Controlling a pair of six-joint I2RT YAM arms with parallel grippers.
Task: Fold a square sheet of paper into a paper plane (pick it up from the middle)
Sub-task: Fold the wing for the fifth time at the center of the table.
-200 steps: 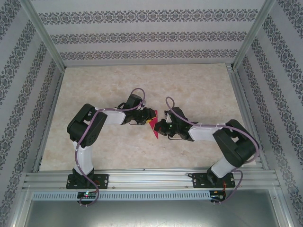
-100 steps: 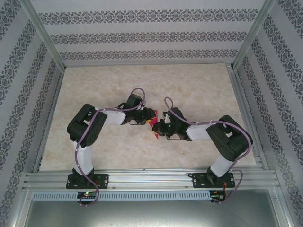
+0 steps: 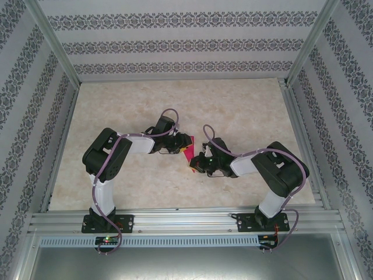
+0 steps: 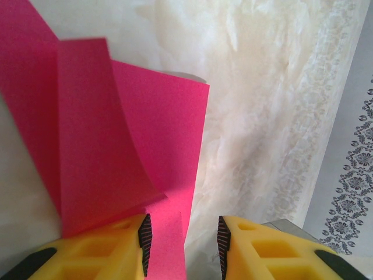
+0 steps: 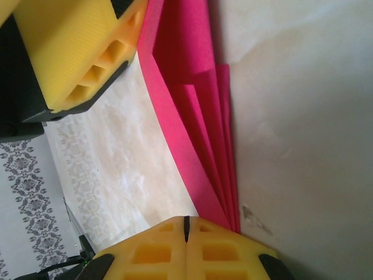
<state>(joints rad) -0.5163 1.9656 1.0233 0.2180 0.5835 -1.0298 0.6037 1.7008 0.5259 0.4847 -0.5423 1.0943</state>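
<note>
Saw pale table (image 3: 116, 105) with part-folded pink paper (image 4: 116, 146) at its middle, between both arms' tips. Found left gripper (image 4: 182, 233) parted, paper edge running between its fingers, not pinched. Found right gripper (image 5: 186, 224) fully closed, fingertips at the paper's folded end.

The right claw (image 3: 197, 165) has sunk closer to the table, hiding about as much of the pink paper (image 3: 187, 143) as before.
</note>
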